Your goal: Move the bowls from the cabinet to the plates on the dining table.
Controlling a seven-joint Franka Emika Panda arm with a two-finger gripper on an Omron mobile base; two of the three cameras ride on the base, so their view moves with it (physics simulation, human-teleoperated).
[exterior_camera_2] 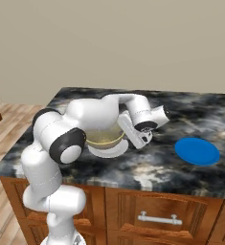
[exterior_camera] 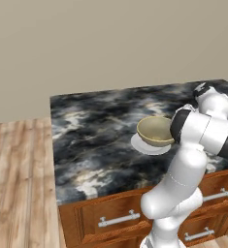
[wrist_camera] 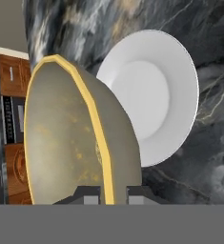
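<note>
Nearest the hand camera is one small round bowl (wrist_camera: 70,138), grey-olive outside and tan inside with a pale yellow rim, held on edge so that its rim runs up between the two dark fingertips (wrist_camera: 90,194). The claw (wrist_camera: 114,194) is closed almost fully, pinching that rim, one tip inside the bowl and one outside. Just behind the bowl lies one flat round pale grey-white plate (wrist_camera: 156,90) on the dark grey-black marbled stone tabletop (wrist_camera: 213,143). In the left base view the bowl (exterior_camera: 155,130) hangs just above this white plate (exterior_camera: 143,146), overlapping it, its opening turned up and slightly sideways; whether it touches the plate cannot be told. In the right base view the bowl (exterior_camera_2: 104,136) sits partly hidden behind the white arm, over the white plate (exterior_camera_2: 106,151). One bright blue flat round plate (exterior_camera_2: 196,151) lies bare on the tabletop, well apart to the right. Two plates and one bowl can be counted. Brown wooden drawers (exterior_camera_2: 157,210) with silver handles front the island below.
</note>
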